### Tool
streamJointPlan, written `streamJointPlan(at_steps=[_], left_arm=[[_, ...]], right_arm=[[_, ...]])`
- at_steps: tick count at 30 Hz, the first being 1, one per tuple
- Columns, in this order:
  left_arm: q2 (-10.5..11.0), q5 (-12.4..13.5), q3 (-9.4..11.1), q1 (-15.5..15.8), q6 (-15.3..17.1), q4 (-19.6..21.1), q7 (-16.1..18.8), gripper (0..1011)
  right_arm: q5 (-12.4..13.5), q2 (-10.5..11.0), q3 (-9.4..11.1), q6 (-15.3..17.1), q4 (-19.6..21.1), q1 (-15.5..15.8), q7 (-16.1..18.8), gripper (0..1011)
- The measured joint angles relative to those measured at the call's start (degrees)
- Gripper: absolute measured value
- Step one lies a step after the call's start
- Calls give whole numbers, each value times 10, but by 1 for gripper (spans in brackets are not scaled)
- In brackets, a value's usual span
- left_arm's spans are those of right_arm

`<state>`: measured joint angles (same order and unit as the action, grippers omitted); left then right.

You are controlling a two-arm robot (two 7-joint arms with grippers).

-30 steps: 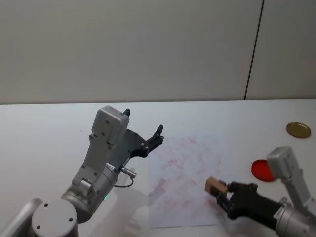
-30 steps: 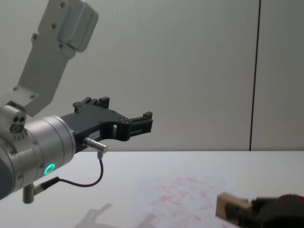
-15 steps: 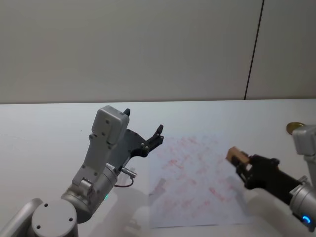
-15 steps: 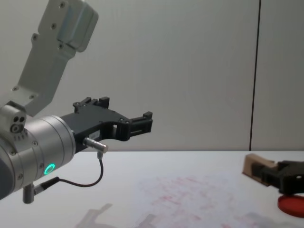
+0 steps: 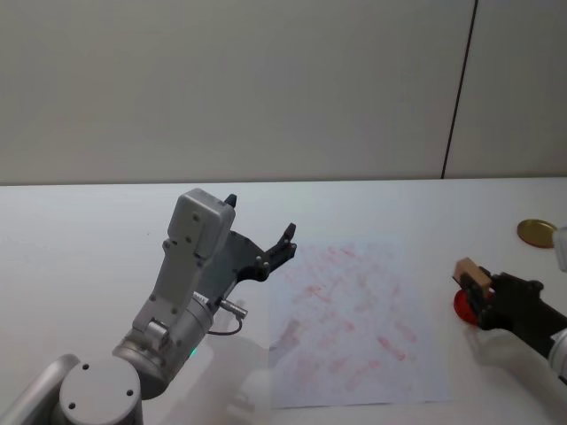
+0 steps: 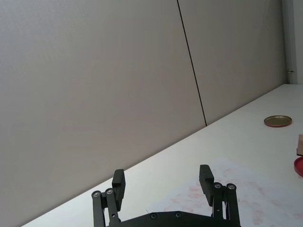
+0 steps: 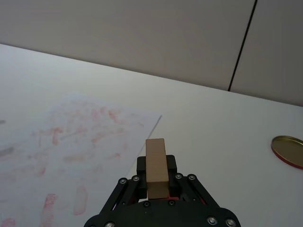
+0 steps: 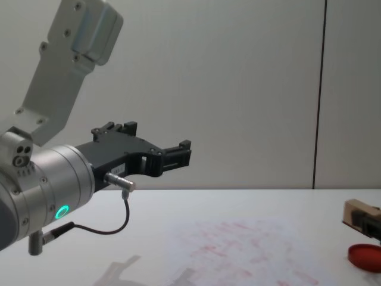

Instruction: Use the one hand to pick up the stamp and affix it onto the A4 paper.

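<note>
On the left, our left gripper (image 5: 285, 241) hangs parked above the counter (image 5: 80, 257), just off the left edge of the paper (image 5: 354, 323), its jaws spread wide with nothing between them; the left wrist view shows the same open gap (image 6: 163, 184). We leave it out of the job.

Moving right, the paper lies flat on the counter, covered in faint red marks across most of its face, with some lighter room near its far edge and near its right side.

Past the paper's right edge, our right gripper (image 5: 483, 292) holds the stamp (image 5: 471, 274), the wooden block pinched between narrowly set jaws and standing out ahead of them, as the right wrist view makes plain (image 7: 156, 166). It sits off the paper, over the red disc (image 5: 462, 306), which we take to be the ink pad. The block hovers over the disc without touching it. Farther right and farther back lies a gold lid (image 5: 536, 233), well apart from the work.

We judge the step in hand to be putting the stamp back at the red disc. The next move calls for setting the block down at the disc and opening the jaws to let go of it.
</note>
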<state>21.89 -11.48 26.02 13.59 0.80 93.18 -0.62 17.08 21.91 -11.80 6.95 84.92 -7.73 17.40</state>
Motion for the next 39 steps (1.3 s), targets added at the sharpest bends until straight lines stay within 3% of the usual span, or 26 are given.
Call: streamJointPlan(at_steps=[20,39], left_arm=[[0,0,0,0,0,0,0,993],[0,0,0,0,0,0,0,993]], right_arm=[[0,-3,6,-24,-60,-12,-19,220],[2,-13,1,-34,-90,-22,-19,252]])
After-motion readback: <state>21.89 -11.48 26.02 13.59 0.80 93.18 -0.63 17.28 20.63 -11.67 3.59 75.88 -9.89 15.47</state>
